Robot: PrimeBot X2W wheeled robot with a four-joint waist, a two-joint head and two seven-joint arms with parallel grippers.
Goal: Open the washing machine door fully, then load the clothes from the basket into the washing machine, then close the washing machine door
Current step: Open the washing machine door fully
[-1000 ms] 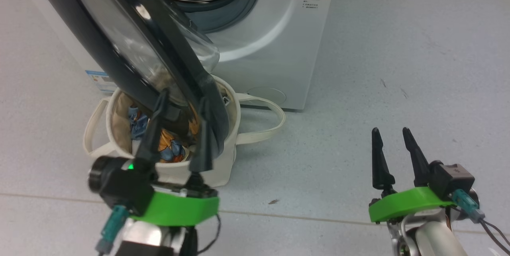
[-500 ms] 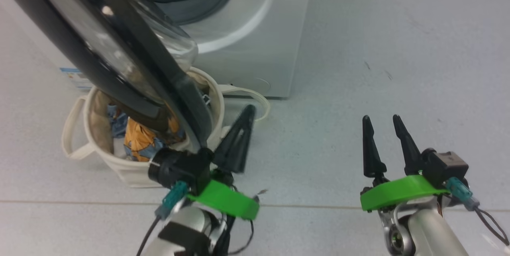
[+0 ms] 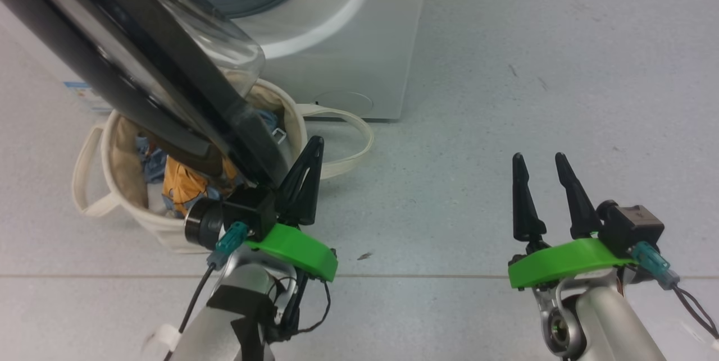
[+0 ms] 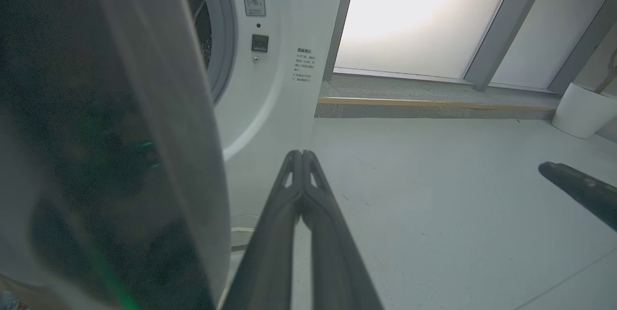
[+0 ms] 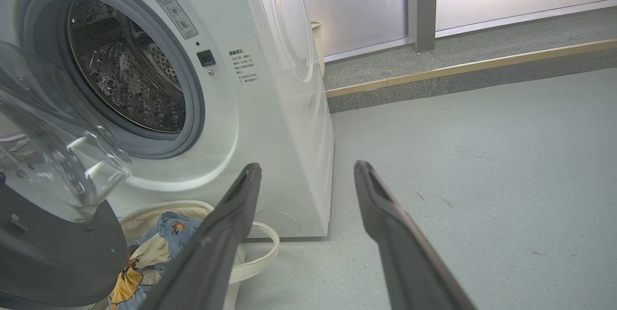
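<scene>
At left, a small round cream canvas basket (image 3: 163,234) holds light-blue and orange printed clothes (image 3: 184,182) under the open black-rimmed glass washing machine door (image 3: 185,81) of the white front-loading washing machine (image 3: 348,24). The left gripper (image 3: 318,142), spread over the basket a second ago, now has fingers pressed together, empty, beside the door's lower edge; the right gripper (image 3: 538,156), fingers apart, stands lower right over bare grey floor (image 3: 533,69).
</scene>
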